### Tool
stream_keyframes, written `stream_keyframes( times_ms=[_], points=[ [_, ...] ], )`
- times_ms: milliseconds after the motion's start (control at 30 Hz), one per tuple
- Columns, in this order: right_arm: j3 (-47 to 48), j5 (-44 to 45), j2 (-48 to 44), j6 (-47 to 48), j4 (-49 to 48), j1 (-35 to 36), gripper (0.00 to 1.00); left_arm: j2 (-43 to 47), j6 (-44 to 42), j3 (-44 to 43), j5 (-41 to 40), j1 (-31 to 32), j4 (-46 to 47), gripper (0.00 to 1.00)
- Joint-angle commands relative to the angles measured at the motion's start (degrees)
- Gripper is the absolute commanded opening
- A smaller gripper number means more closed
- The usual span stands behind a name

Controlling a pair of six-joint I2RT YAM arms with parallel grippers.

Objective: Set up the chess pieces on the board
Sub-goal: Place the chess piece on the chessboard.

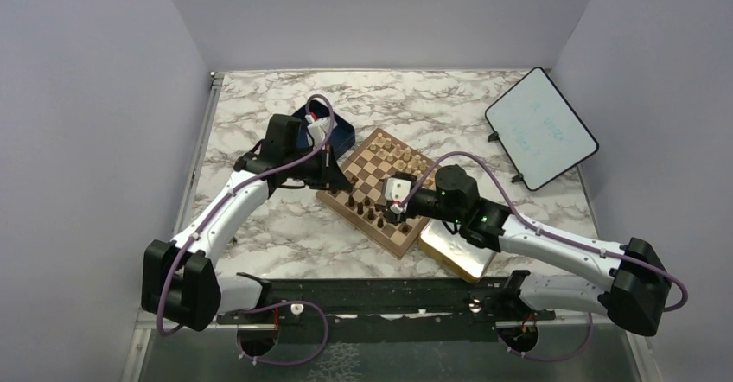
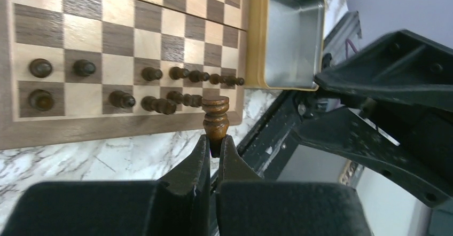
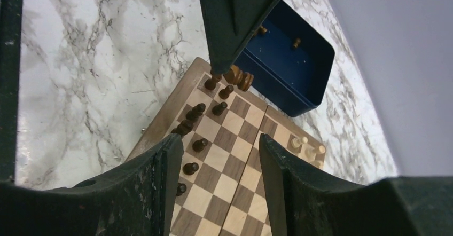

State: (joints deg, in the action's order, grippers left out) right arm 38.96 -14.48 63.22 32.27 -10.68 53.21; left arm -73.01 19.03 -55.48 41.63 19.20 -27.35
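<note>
The board lies at an angle mid-table, and both arms reach over it. Dark chess pieces stand in two rows along one side of the board, with a few squares bare. My left gripper is shut on the head of a dark brown piece, held just off the board's corner. That held piece also shows in the right wrist view. My right gripper hangs open above the board's middle squares, nothing between its fingers.
Pale pieces stand at the board's far side. A dark blue box with a few pieces inside sits behind the board. A gold-rimmed metal tray lies by the board's near corner. A white tablet leans at the back right.
</note>
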Motion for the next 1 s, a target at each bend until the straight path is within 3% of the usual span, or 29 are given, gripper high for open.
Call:
stream_keyframes(
  times_ms=[0,633,967],
  points=[
    [3.5,-4.4,3.2,11.5,1.0,0.4,0.60,2.5,-1.4,1.3,7.0,0.5,-1.2,0.00],
    [6.3,-4.8,10.3,25.3,2.0,0.4,0.63,3.2,-1.7,3.6,10.4,2.8,-1.7,0.00],
    [6.4,-8.9,12.5,27.9,1.8,1.0,0.55,3.0,-1.0,2.7,11.8,3.3,-1.6,0.00]
  ],
)
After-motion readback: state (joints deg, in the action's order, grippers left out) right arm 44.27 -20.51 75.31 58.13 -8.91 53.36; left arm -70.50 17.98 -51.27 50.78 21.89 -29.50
